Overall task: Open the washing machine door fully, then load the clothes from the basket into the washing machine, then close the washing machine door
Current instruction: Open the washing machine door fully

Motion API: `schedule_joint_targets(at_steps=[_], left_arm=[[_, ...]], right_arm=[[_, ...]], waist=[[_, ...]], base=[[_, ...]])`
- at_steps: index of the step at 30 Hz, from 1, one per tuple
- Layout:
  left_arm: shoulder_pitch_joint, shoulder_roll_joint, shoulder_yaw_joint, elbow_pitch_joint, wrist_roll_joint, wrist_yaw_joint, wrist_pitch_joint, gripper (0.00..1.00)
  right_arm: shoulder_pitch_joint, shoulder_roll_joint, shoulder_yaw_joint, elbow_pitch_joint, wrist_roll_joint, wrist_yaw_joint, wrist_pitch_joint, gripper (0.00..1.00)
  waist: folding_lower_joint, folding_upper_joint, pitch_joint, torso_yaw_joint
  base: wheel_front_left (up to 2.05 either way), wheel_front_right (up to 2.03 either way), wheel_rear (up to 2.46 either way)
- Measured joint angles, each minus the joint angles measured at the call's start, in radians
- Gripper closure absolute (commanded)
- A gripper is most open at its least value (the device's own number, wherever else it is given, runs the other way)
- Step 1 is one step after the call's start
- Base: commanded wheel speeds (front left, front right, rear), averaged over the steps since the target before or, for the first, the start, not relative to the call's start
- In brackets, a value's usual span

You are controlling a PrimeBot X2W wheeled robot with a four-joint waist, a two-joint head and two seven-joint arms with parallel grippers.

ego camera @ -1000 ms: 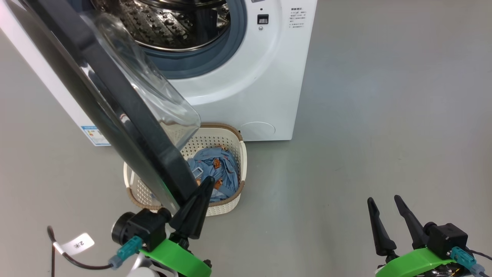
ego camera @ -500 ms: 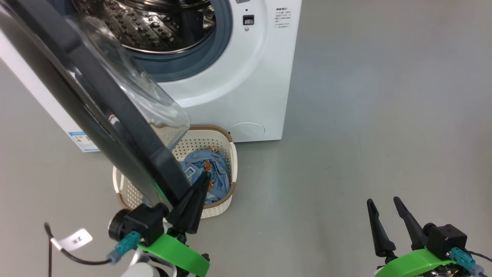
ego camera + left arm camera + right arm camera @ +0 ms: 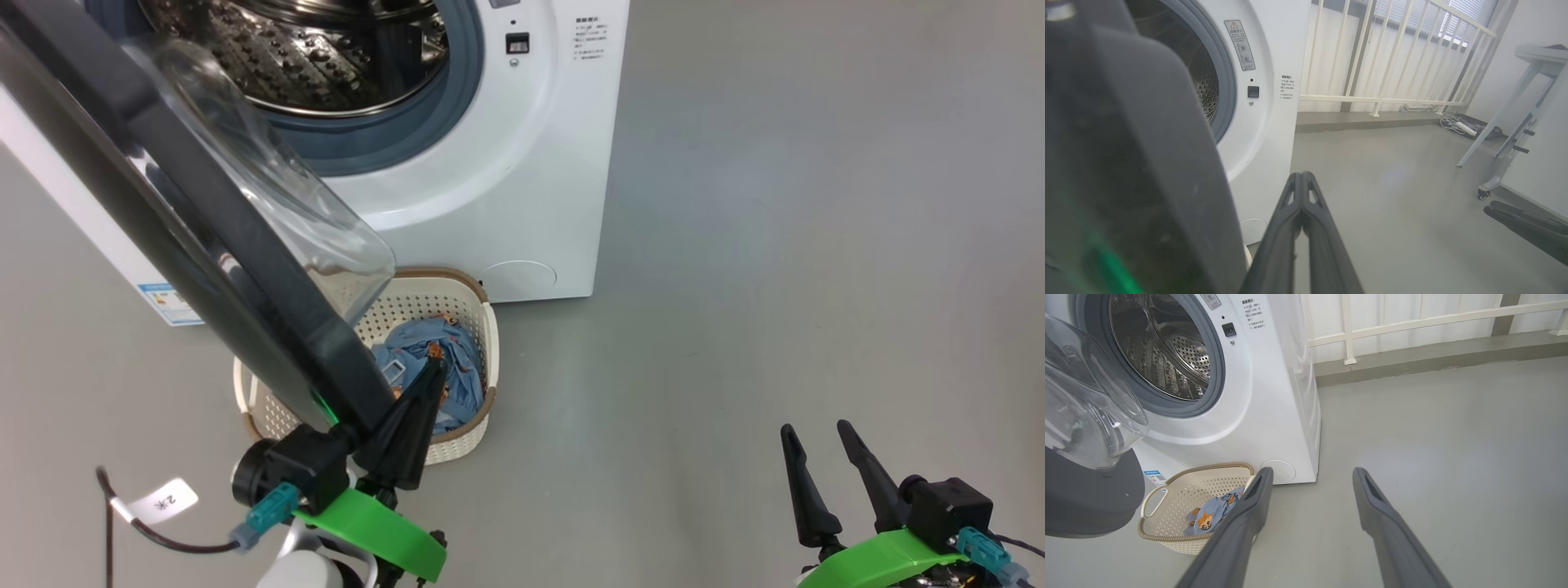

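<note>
The large round washing machine door with its glossy black frame and bulging clear glass bowl (image 3: 237, 269) stands part open. In the head view I see it nearly edge-on, its long line running from the upper left, where it hinges on the machine's left side, down to its free rim just in front of me. The glass bulges toward the big white front-loading washing machine (image 3: 506, 188), so the inner face looks to my right. The door has to swing on toward my left to stand fully open.

My left tool (image 3: 433, 376) is at that free rim, on the inner side. Its two dark fingers are pressed together with nothing between them, and they lie just beside the black frame. I judge them to be touching it low down, but I cannot be sure. This arm is much the nearer one, so the push is its job.

The door overhangs the left part of the small cream perforated plastic basket (image 3: 461, 441), which stands on the grey floor (image 3: 775, 245) against the machine's foot. The light-blue fox-print clothes (image 3: 461, 363) lie in it, not yet loaded.

My right tool (image 3: 814, 427) hangs well apart at the lower right, with its fingers spread and empty.

Against a second ago, the whole scene has slid toward the view's left, so my head has moved. The door's angle to the machine looks almost unchanged, and both tools keep their states.
</note>
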Motion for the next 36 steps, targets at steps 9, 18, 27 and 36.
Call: schedule_joint_targets(at_steps=[9,18,27,36], left_arm=[[0.028,-0.013,0.019,-0.007,0.004,0.000,0.000,1.00],[0.072,-0.013,0.043,-0.029,0.011,0.000,0.000,1.00],[0.127,-0.007,0.074,-0.087,0.020,0.018,0.000,1.00],[0.152,-0.002,0.072,-0.115,0.019,0.044,0.001,1.00]], right_arm=[[0.003,0.001,0.000,0.001,0.000,0.000,0.000,0.00],[0.003,0.002,-0.001,0.001,0.000,0.000,0.000,0.00],[0.004,0.002,-0.002,0.001,0.000,0.000,0.000,0.00],[0.005,0.002,-0.007,0.001,0.002,0.000,0.000,0.00]], waist=[[0.0000,0.0000,-0.007,0.042],[0.0000,0.0000,-0.005,0.078],[0.0000,0.0000,0.000,0.108],[0.0000,0.0000,0.001,0.155]], base=[[0.00,0.00,0.00],[0.00,0.00,0.00],[0.00,0.00,0.00],[0.00,0.00,0.00]])
